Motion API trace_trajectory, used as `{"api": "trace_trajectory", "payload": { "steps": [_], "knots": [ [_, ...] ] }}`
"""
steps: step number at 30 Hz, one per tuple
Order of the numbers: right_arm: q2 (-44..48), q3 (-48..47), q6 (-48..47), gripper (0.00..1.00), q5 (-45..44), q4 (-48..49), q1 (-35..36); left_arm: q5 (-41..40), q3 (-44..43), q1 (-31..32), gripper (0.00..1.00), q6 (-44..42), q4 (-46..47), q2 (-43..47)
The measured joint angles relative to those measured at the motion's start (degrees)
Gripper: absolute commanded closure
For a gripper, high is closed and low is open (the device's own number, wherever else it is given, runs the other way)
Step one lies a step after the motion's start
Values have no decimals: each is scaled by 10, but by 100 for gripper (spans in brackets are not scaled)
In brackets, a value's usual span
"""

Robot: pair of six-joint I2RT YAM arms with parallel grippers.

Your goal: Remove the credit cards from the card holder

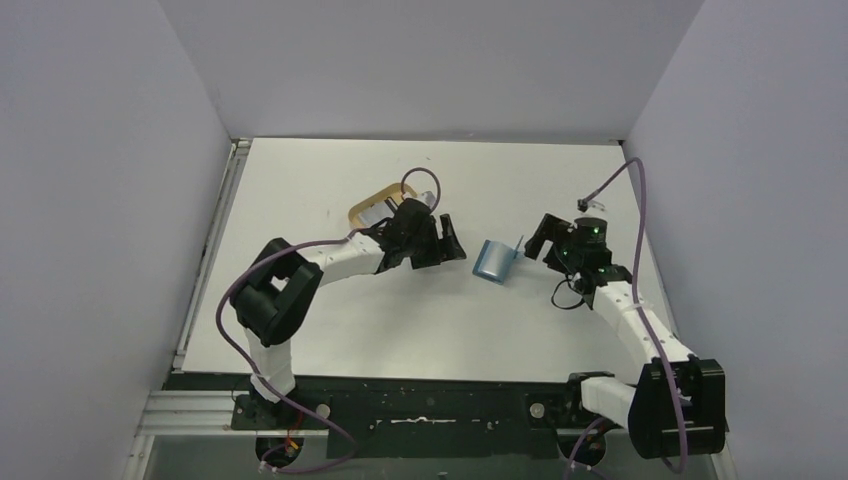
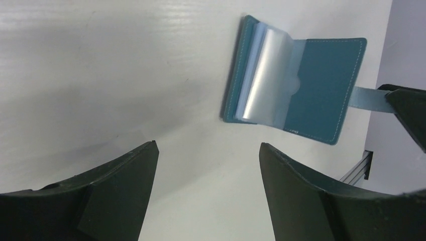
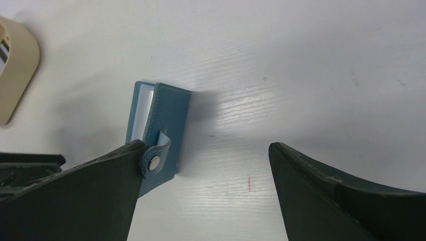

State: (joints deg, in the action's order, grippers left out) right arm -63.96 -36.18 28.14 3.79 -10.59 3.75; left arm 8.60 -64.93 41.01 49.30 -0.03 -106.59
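The card holder point(image 1: 495, 260) lies half-open on the table point(image 1: 400, 320) between the two arms, clear sleeves point(image 2: 266, 80) fanned up. The left gripper point(image 1: 453, 243) hovers just beside it, jaws wide apart and empty. The right gripper point(image 1: 537, 238) is likewise spread wide, one finger touching the snap tab point(image 3: 155, 159) without clamping it.

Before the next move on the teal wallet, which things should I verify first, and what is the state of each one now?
1. Card holder opened: ok, cover folded back, clear sleeves showing.
2. Left gripper open and empty: ok.
3. Right gripper holding the holder steady: not ok, jaws wide apart; the snap tab only touches one finger.
4. Credit cards easy to grasp: cannot tell, glare on the sleeves hides them.
5. Tray has room for cards: cannot tell, mostly out of view.
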Motion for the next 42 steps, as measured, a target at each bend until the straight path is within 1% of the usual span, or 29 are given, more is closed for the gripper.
{"api": "trace_trajectory", "payload": {
  "steps": [4, 7, 10, 15, 19, 21, 27, 35, 37, 39, 42],
  "knots": [
    [-37, -8, -9, 2, 59, 6, 10, -3, -39, 5, 28, 0, -2, -30],
    [-64, -32, -21, 2, 78, -6, 37, -5, -61, 6, 28, 0, -3, -48],
    [-102, -83, -36, 1, 83, -21, 80, -5, -82, 6, 28, 0, -7, -66],
    [-186, -167, -59, 0, 85, -49, 117, -6, -94, 9, 28, -1, -21, -80],
    [-267, -217, -80, 0, 69, -90, 133, -6, -94, 10, 28, -5, -31, -80],
    [-293, -227, -85, 0, 62, -103, 138, -7, -94, 10, 28, -6, -34, -80],
    [-329, -229, -106, 0, 34, -132, 172, -9, -91, 5, 28, -17, -49, -80],
    [-384, -275, -117, 0, -51, -174, 238, -12, -21, -49, 28, -24, -49, -36],
    [-395, -286, -118, 2, -72, -181, 250, -13, -6, -59, 28, -26, -50, -24],
    [-405, -294, -117, 8, -88, -183, 257, -15, 9, -65, 28, -31, -50, -10],
    [-408, -297, -115, 26, -97, -181, 260, -16, 28, -66, 28, -35, -51, 7]
  ]
}}
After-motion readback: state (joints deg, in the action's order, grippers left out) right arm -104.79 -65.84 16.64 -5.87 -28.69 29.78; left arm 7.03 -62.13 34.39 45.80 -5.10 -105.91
